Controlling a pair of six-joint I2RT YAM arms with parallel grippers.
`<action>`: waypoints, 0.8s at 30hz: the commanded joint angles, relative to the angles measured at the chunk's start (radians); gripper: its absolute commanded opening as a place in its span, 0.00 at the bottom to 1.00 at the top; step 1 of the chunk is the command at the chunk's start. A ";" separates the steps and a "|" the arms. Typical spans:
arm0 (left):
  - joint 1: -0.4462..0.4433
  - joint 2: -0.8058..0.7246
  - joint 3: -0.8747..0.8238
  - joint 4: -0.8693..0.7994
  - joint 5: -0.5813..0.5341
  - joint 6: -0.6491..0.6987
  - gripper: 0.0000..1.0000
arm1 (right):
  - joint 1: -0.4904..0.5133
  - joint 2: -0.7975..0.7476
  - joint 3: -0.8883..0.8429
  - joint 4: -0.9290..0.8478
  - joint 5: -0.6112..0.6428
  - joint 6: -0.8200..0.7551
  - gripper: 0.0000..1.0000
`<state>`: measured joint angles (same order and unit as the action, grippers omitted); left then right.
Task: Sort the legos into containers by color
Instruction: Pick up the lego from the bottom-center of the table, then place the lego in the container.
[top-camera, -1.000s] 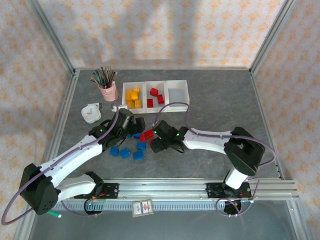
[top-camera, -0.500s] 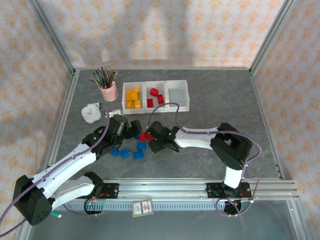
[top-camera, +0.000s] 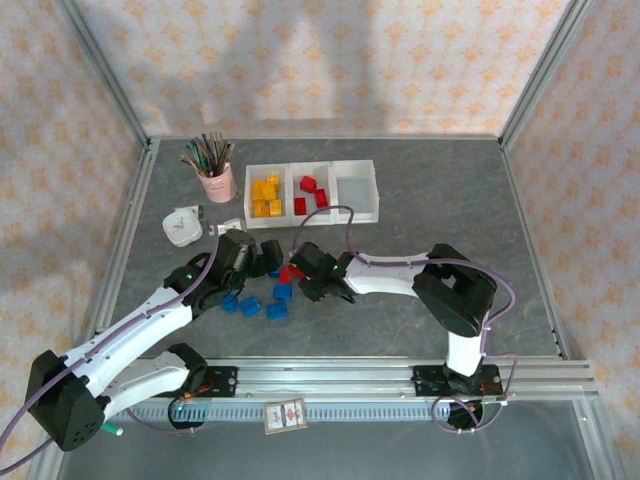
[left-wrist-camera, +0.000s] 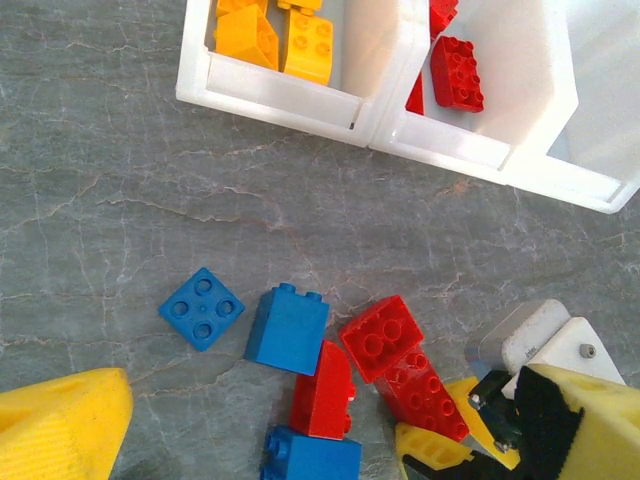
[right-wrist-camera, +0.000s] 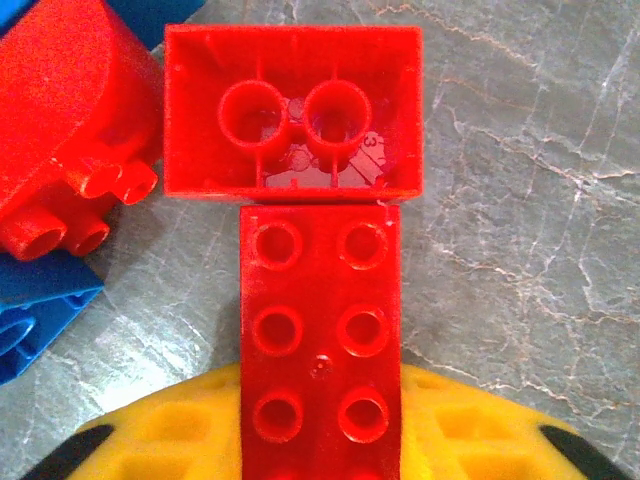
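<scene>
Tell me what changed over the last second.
The right gripper moved left and closed on a long red brick. The left gripper drew back slightly toward the near edge, staying open. The containers and loose blue bricks did not move.

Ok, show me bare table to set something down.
Bare: the table right of the containers out to the side frame, and the strip between the loose legos and the near rail. Crowded: in front of the containers, where the left gripper and right gripper sit among the legos; also around the pink cup.
</scene>
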<state>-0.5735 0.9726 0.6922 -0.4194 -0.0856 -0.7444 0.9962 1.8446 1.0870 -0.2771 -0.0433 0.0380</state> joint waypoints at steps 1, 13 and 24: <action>0.011 -0.019 -0.012 0.009 0.002 -0.015 0.99 | 0.002 -0.031 0.004 0.000 0.022 0.009 0.28; 0.044 -0.001 0.061 0.050 0.005 0.005 0.99 | -0.124 -0.204 0.051 -0.019 -0.066 0.072 0.27; 0.114 0.086 0.152 0.106 0.009 0.046 0.99 | -0.272 0.038 0.378 -0.023 0.039 0.123 0.28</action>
<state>-0.4706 1.0351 0.8062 -0.3462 -0.0750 -0.7277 0.7437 1.8137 1.4040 -0.2874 -0.0547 0.1387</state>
